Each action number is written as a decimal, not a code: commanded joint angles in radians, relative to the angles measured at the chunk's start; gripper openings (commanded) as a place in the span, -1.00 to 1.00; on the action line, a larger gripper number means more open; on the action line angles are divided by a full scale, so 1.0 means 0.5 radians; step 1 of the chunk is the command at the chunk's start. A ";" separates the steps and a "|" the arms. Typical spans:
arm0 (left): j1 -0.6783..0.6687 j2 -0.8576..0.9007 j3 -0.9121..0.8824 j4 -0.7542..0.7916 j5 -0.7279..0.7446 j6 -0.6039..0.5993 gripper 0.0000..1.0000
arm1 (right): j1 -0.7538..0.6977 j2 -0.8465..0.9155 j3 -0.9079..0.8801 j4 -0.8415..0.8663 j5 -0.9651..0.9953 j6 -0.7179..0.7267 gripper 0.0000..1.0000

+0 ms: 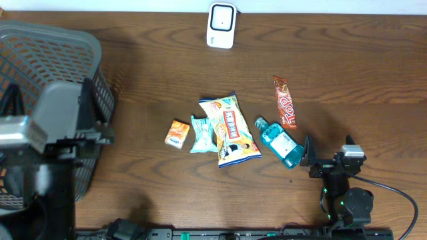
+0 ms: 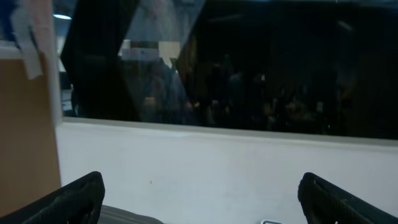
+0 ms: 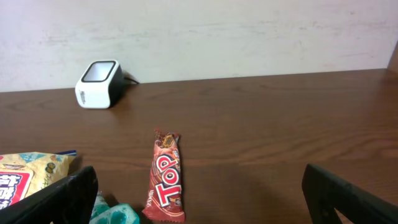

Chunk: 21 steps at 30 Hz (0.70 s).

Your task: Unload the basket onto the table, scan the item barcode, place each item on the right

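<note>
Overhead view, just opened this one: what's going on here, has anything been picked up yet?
Nothing is held. The right end effector is open and low over the table, next to the blue bottle and the Top bar. The left end effector is open too, up by the basket and facing the wall. The chip bag lies mid-table, and the white scanner stands at the far edge.

Mock shop checkout on a wooden table (image 1: 153, 87); barcode scanner (image 1: 221, 25), grey shopping basket (image 1: 67, 28), packaged snacks (image 1: 230, 130)
</note>
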 commanded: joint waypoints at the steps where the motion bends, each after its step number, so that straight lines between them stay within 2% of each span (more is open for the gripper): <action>1: 0.005 -0.060 -0.005 0.000 -0.180 0.013 0.98 | -0.005 0.001 -0.003 -0.006 -0.005 -0.018 0.98; 6: 0.092 -0.124 -0.002 -0.020 -0.188 -0.001 0.99 | -0.005 0.001 -0.003 -0.007 -0.005 -0.018 0.99; 10: 0.229 -0.143 -0.002 -0.094 -0.188 -0.145 0.99 | -0.005 0.001 -0.003 -0.007 -0.005 -0.018 0.99; 12: 0.318 -0.156 -0.002 -0.105 -0.169 -0.293 0.99 | -0.005 0.001 -0.003 -0.007 -0.005 -0.018 0.99; 16: 0.455 -0.201 -0.002 -0.114 0.169 -0.517 0.99 | -0.005 0.001 -0.003 -0.007 -0.005 -0.018 0.99; 21: 0.484 -0.232 0.050 -0.089 0.765 -0.574 0.99 | -0.005 0.001 -0.003 -0.007 -0.005 -0.018 0.99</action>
